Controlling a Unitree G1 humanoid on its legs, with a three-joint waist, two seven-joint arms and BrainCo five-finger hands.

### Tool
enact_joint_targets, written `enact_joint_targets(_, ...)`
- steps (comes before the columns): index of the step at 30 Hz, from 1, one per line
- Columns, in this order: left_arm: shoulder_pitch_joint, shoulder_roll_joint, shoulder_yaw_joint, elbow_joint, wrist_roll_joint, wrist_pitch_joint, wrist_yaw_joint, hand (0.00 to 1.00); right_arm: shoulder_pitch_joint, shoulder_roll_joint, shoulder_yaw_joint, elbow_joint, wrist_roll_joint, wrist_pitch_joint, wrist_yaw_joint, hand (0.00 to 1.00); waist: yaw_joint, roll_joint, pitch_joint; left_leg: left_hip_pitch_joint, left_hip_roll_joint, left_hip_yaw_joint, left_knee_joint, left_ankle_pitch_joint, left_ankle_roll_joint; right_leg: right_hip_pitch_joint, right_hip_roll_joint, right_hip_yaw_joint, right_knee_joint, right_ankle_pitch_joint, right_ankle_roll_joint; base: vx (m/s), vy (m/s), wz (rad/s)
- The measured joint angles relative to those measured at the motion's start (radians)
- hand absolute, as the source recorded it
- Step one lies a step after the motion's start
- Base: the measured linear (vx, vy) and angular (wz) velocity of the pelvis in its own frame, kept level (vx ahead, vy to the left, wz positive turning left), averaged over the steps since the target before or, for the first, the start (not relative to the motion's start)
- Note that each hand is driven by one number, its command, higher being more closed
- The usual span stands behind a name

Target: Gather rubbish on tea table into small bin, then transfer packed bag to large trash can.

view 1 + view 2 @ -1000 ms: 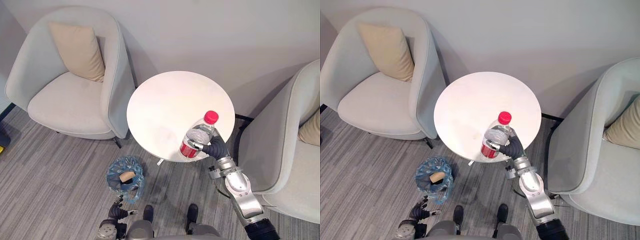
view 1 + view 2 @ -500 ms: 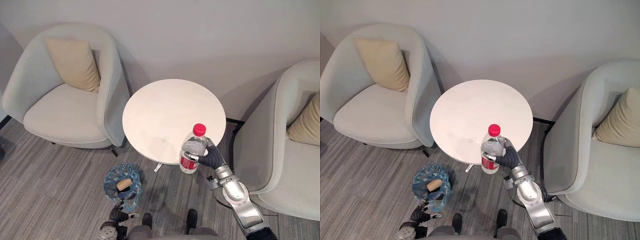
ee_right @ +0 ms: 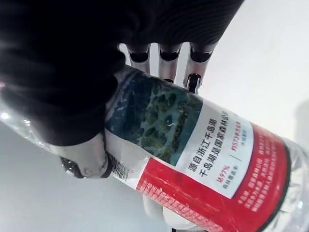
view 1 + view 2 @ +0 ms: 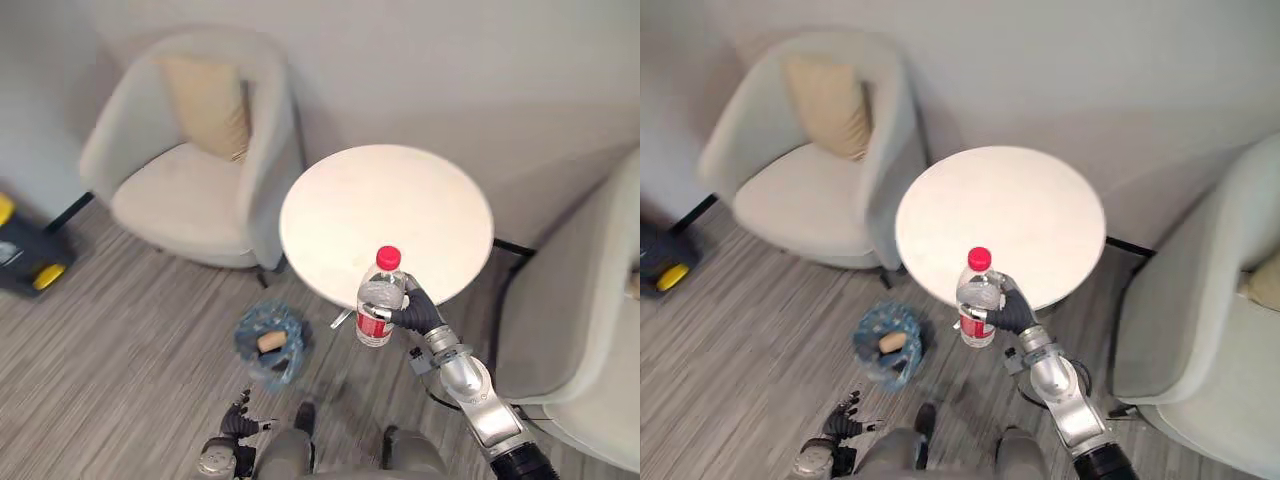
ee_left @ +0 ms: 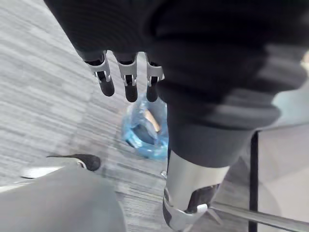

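Observation:
A clear plastic bottle (image 4: 378, 302) with a red cap and a red label is held upright in the air at the front edge of the round white tea table (image 4: 390, 205). My right hand (image 4: 416, 313) is shut on it, fingers (image 3: 164, 54) and thumb wrapped round its label (image 3: 203, 145). The small bin (image 4: 268, 343), lined with a blue bag and holding a brownish piece of rubbish, stands on the floor to the left of the bottle, also seen at bin (image 5: 145, 131). My left hand (image 4: 236, 436) hangs low near the bin, fingers (image 5: 126, 82) relaxed and holding nothing.
A pale armchair (image 4: 195, 185) with a beige cushion (image 4: 208, 102) stands left of the table. A second armchair (image 4: 580, 320) stands on the right. A dark and yellow object (image 4: 28, 262) lies on the grey wood floor at far left.
The right hand has carried the bottle off the table top, out past its front edge and a little leftward. The camera has swung left, bringing the dark and yellow object into view.

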Motion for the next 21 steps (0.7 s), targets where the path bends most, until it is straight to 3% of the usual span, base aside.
enact_joint_targets(1, 0.004, 0.0, 0.0, -0.001, 0.0, 0.0, 0.0, 0.0, 0.0, 0.0, -0.008, 0.0, 0.0, -0.001, -0.003, 1.0, -0.001, 0.003, 0.001, -0.005, 0.002, -0.007, -0.014, 0.013, 0.003, 0.0, 0.003, -0.019, -0.005, 0.002, -0.003, -0.13, -0.198, 0.77)
enact_joint_targets(3, 0.016, -0.004, 0.002, -0.005, -0.012, 0.002, 0.0, 0.0, 0.007, -0.004, -0.051, 0.0, 0.001, -0.002, -0.015, 1.0, -0.001, 0.007, 0.007, -0.024, 0.044, 0.075, -0.058, 0.02, 0.122, 0.002, 0.019, -0.078, -0.023, 0.025, -0.031, -0.11, -0.164, 0.75)
enact_joint_targets(4, 0.013, 0.0, 0.003, -0.005, -0.019, 0.003, 0.0, 0.0, 0.011, -0.007, -0.069, 0.0, 0.001, -0.001, -0.027, 1.0, -0.004, 0.003, 0.01, -0.023, 0.078, 0.203, -0.075, -0.047, 0.186, 0.023, 0.003, -0.109, -0.08, 0.062, -0.046, -0.06, -0.051, 0.63)
enact_joint_targets(6, -0.01, 0.001, 0.004, -0.004, -0.021, 0.002, -0.001, 0.0, 0.009, -0.011, -0.109, -0.009, 0.001, -0.002, -0.039, 1.0, -0.007, -0.004, 0.03, -0.047, 0.083, 0.339, 0.036, -0.043, 0.168, 0.038, -0.038, -0.149, -0.123, 0.086, -0.048, -0.1, -0.04, 0.74)
enact_joint_targets(8, -0.009, -0.013, 0.003, -0.003, -0.021, 0.002, -0.002, 0.0, 0.02, -0.011, -0.153, -0.009, 0.002, -0.002, -0.047, 1.0, -0.029, -0.002, 0.031, -0.028, 0.075, 0.43, 0.164, -0.044, 0.162, 0.054, -0.073, -0.188, -0.132, 0.091, -0.039, -0.09, 0.003, 0.72)
enact_joint_targets(9, -0.001, -0.026, 0.003, -0.002, -0.02, 0.002, -0.003, 0.0, 0.029, -0.01, -0.172, -0.009, 0.003, -0.002, -0.057, 1.0, -0.038, 0.016, 0.024, 0.021, 0.079, 0.48, 0.177, -0.068, 0.122, 0.071, -0.078, -0.211, -0.146, 0.097, -0.029, -0.03, 0.083, 0.61)
enact_joint_targets(11, -0.007, -0.037, 0.003, -0.003, -0.017, 0.0, -0.002, 0.0, 0.037, -0.009, -0.207, -0.005, 0.002, 0.001, -0.065, 1.0, -0.042, 0.045, 0.011, 0.066, 0.074, 0.519, 0.064, -0.068, 0.074, 0.081, -0.07, -0.245, -0.171, 0.108, -0.007, -0.03, 0.118, 0.59)
enact_joint_targets(13, -0.007, -0.035, 0.003, 0.001, -0.005, 0.002, -0.002, 0.0, 0.047, 0.013, -0.207, -0.004, 0.002, 0.002, -0.071, 1.0, -0.04, 0.035, 0.013, 0.1, 0.061, 0.511, -0.025, -0.047, 0.048, 0.114, -0.063, -0.272, -0.224, 0.137, 0.004, -0.03, 0.118, 0.44)
enact_joint_targets(21, 0.018, -0.027, 0.001, 0.002, 0.02, 0.003, -0.002, 0.0, 0.056, 0.054, -0.181, 0.013, 0.001, 0.003, -0.068, 1.0, -0.032, 0.03, 0.009, 0.165, 0.026, 0.49, -0.123, -0.004, 0.061, 0.185, -0.054, -0.275, -0.319, 0.194, 0.027, -0.03, 0.069, 0.06)
